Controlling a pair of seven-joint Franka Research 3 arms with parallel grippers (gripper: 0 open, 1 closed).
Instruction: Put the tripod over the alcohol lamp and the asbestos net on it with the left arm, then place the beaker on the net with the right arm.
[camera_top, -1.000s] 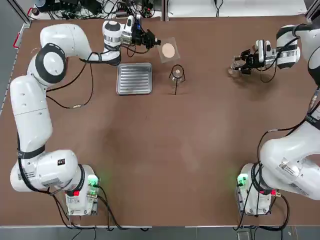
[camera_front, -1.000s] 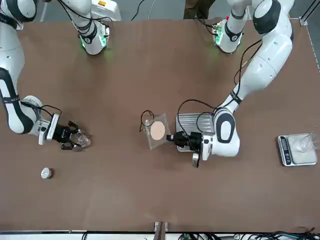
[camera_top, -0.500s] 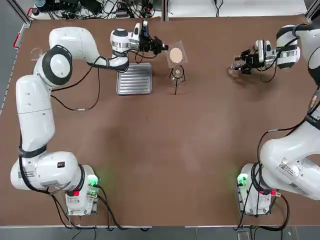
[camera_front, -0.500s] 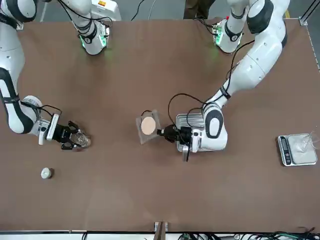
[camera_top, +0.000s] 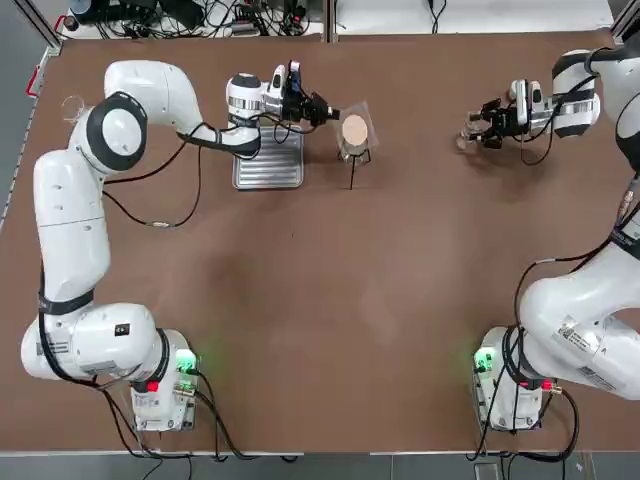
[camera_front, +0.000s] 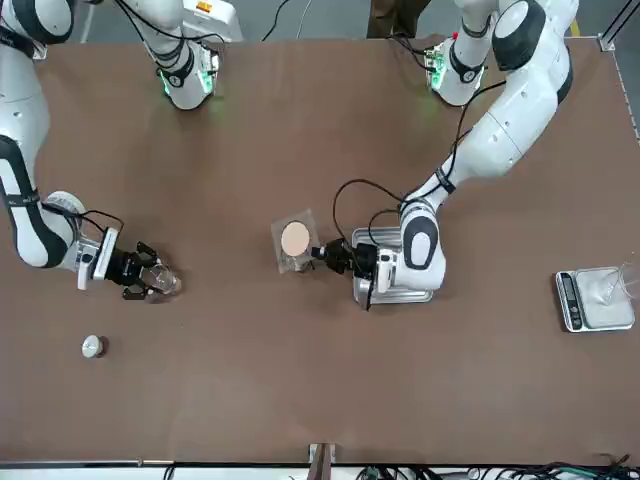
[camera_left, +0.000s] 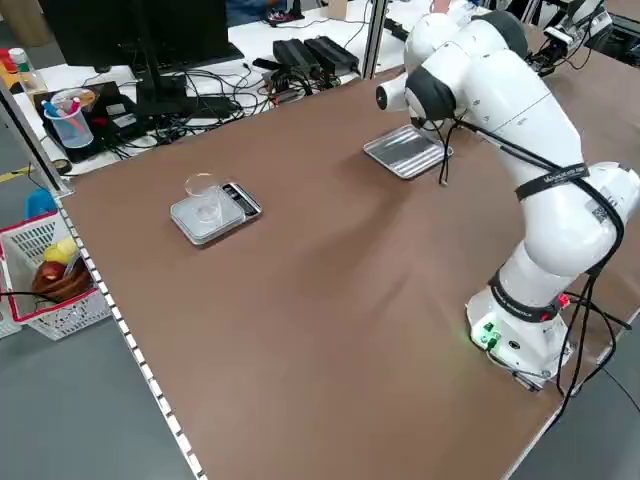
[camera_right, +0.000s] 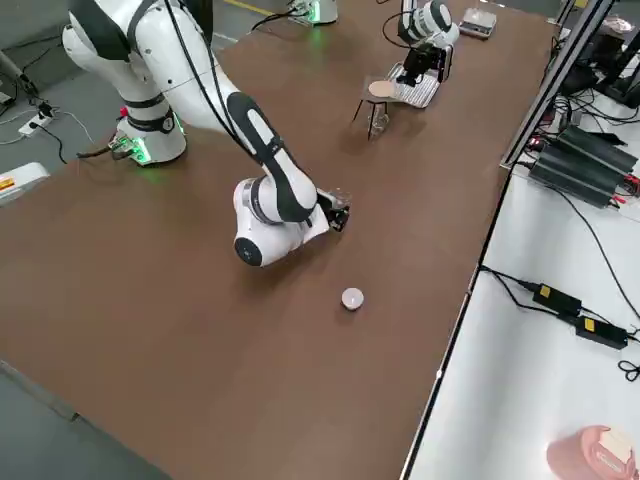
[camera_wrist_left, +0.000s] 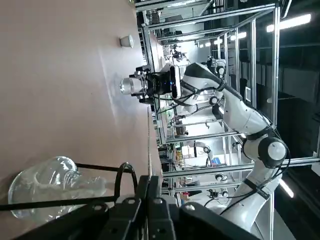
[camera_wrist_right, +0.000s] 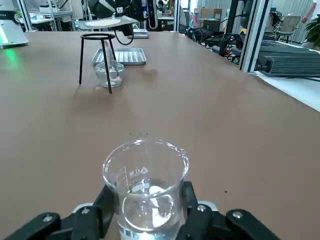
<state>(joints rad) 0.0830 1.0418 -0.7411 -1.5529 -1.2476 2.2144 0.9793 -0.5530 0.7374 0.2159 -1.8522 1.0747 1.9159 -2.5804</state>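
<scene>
The asbestos net (camera_top: 354, 128) hangs level just above the ring of the black tripod (camera_wrist_right: 97, 54), and my left gripper (camera_top: 331, 113) is shut on its edge. Under the tripod stands the clear alcohol lamp (camera_wrist_right: 109, 73). In the front view the net (camera_front: 294, 238) hides most of the tripod and lamp. Far off at the table's right, the beaker (camera_wrist_right: 145, 182) stands on the table with a little liquid in it. My right gripper (camera_top: 481, 131) is shut around it, one finger touching each side.
A ribbed silver tray (camera_top: 268, 160) lies under my left wrist, beside the tripod. A small white cap stands near the beaker, toward the table's far edge. A grey scale with a clear dish (camera_front: 592, 299) sits far to my left.
My left gripper has carried the net from beyond the tray's far corner to just over the tripod ring. The right arm and beaker have not moved.
</scene>
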